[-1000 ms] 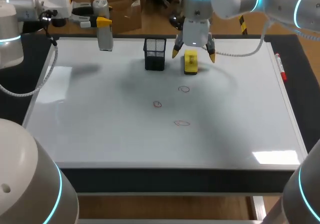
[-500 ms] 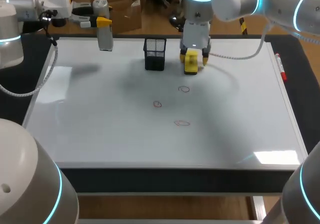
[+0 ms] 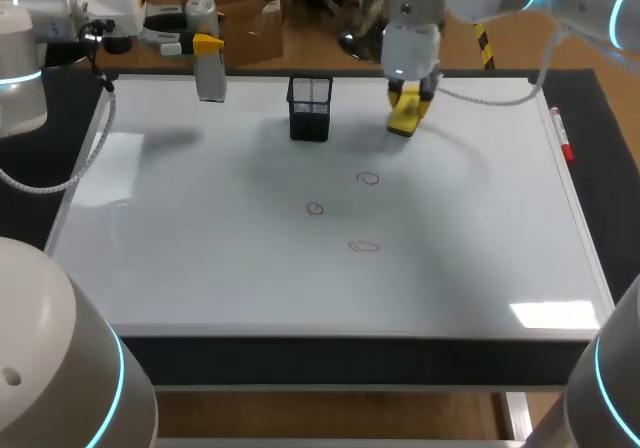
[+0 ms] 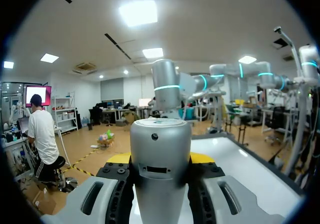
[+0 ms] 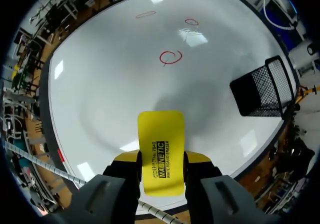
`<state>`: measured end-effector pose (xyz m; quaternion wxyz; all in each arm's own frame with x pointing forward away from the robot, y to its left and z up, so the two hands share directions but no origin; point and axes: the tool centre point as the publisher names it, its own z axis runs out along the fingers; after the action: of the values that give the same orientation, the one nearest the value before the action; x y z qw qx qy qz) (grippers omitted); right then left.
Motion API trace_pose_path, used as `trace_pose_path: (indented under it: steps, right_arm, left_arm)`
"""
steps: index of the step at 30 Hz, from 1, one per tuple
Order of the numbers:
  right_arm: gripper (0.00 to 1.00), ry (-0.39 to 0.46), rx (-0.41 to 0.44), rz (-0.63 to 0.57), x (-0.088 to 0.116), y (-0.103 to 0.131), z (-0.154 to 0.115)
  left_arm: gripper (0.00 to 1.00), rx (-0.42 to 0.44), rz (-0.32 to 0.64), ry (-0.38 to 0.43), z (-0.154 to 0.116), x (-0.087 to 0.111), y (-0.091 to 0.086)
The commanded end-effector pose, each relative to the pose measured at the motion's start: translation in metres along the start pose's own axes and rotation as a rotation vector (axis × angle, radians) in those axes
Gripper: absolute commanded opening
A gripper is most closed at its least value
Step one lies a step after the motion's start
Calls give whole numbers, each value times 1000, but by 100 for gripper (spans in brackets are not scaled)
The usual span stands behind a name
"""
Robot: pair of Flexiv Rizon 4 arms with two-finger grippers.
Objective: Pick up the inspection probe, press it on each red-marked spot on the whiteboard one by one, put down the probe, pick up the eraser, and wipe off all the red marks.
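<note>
- Right gripper (image 5: 161, 157): fingers clamped on the yellow eraser (image 5: 160, 151) from both sides; the eraser sticks out ahead of the yellow tips, above the whiteboard (image 5: 100, 84), with its shadow on the surface beneath.
- Black mesh holder (image 5: 265, 89): upright on the board, ahead of the right gripper and off to one side, apart from the eraser; contents not discernible.
- Red marks, three: nearest (image 5: 170, 57) ahead of the eraser, two more (image 5: 191, 21) (image 5: 145, 14) farther on.
- Left gripper (image 4: 160, 159): fingers closed on the grey inspection probe (image 4: 160, 169), which stands between the yellow tips.
</note>
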<state>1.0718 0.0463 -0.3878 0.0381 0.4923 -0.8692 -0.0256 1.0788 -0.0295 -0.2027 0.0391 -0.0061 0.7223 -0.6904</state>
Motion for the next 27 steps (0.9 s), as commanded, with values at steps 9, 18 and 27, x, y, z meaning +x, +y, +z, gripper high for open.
trace_pose_path:
  steps: [9, 18, 27]
  right_arm:
    - [0, -23, 11, 237, 87, -18, -21]
    - [0, -23, -7, 391, 144, -25, -22]
    - [0, -18, -18, 446, 170, -22, -13]
  left_arm:
    - [0, 0, 0, 1, 0, 0, -1]
    - [0, 0, 0, 1, 0, 0, -1]
    - [0, 0, 0, 1, 0, 0, -1]
